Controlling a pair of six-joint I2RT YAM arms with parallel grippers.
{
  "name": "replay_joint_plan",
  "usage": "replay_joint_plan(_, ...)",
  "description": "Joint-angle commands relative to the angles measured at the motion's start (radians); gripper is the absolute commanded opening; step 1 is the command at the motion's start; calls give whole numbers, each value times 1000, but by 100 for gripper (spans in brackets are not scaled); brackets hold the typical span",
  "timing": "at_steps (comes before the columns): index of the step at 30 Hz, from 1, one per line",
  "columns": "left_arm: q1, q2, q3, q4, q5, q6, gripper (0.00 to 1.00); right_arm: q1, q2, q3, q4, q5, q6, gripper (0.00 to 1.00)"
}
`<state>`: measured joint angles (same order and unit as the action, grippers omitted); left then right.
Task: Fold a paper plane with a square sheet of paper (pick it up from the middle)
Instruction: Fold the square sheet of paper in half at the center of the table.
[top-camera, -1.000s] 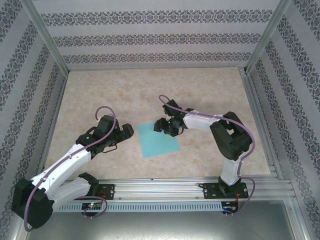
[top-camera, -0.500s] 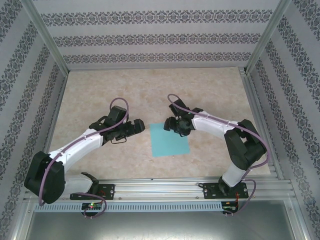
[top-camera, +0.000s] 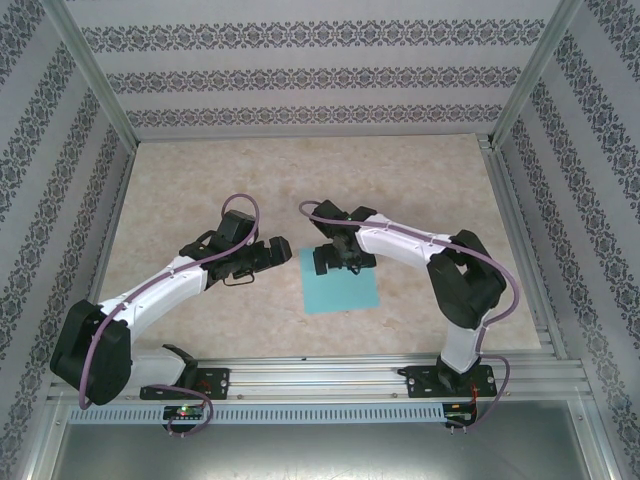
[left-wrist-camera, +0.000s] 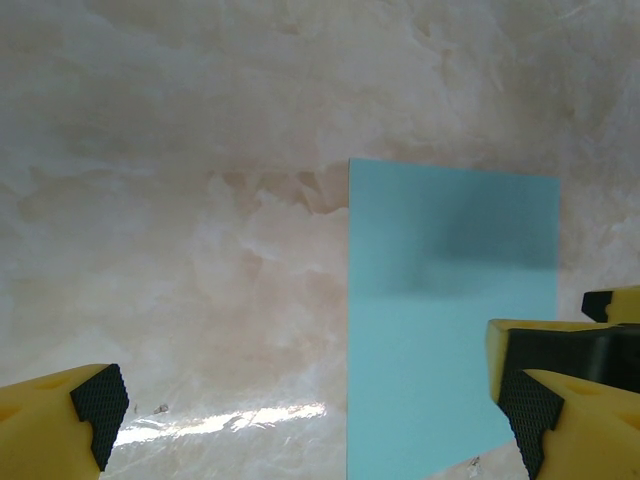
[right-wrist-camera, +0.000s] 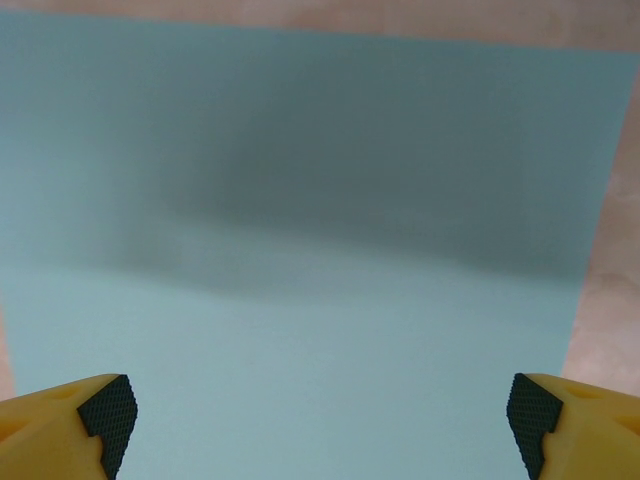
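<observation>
The square sheet of paper (top-camera: 345, 290) is plain turquoise and lies flat on the marble tabletop between the two arms, with no crease showing. My right gripper (top-camera: 333, 262) hangs open over the sheet's far half, its yellow, black-padded fingertips (right-wrist-camera: 105, 418) spread wide above the paper (right-wrist-camera: 300, 200) with nothing between them. My left gripper (top-camera: 286, 254) is open just left of the sheet. In the left wrist view its right fingertip (left-wrist-camera: 520, 400) is over the paper (left-wrist-camera: 450, 320) and its left one is over bare table.
The beige marble table (top-camera: 200, 180) is bounded by patterned walls at the back and sides. An aluminium rail (top-camera: 330, 375) carrying both arm bases runs along the near edge. Open tabletop lies beyond and to either side of the sheet.
The right gripper has opened wide and shifted left over the sheet. The left arm reached right towards the paper's left edge. The sheet slid a little right early on.
</observation>
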<state>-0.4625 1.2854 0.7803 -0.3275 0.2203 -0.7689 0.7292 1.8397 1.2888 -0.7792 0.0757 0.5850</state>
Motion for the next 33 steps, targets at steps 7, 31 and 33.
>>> replay_joint_plan(7, 2, -18, -7, 25, -18, 11, 100, -2, 82, 54, -30, -53, -33, 98)
replay_joint_plan(31, 2, -24, 2, -3, -23, 28, 100, 1, 161, -15, 27, -101, 39, 86)
replay_joint_plan(33, 2, -24, 3, -2, -22, 28, 100, -2, 143, 3, 25, -100, 38, 82)
